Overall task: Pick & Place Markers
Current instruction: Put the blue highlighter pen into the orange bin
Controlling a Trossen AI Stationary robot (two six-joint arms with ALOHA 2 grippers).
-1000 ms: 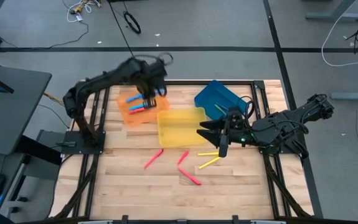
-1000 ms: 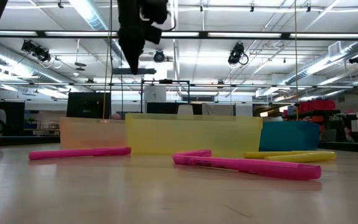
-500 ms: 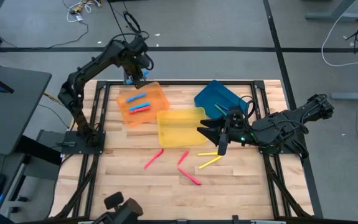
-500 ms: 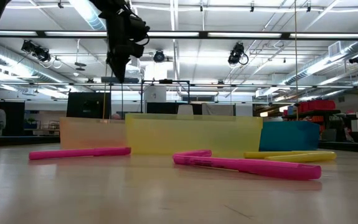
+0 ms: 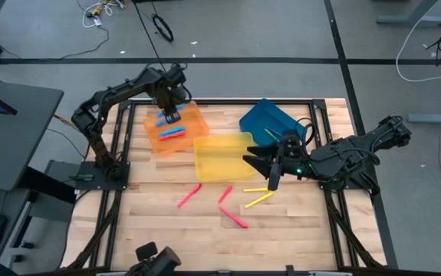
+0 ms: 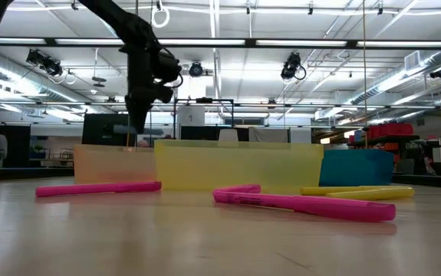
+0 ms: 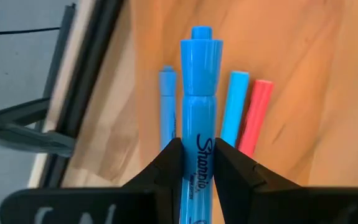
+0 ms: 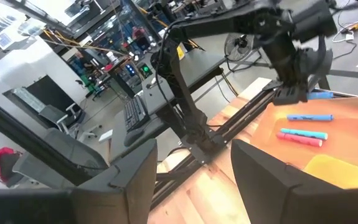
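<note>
Left gripper (image 7: 197, 163) clamping blue marker (image 7: 198, 112) over orange tray (image 5: 193, 119); right gripper (image 5: 272, 175) apparently wide, empty.

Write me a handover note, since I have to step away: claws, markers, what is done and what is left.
Left claw: shut on a blue marker, above the orange tray.
Right claw: open, empty, beside the yellow tray.
Done: two blue markers and a pink one lie in the orange tray.
Left: drop the held marker; three pink markers and two yellow ones lie on the table.
</note>
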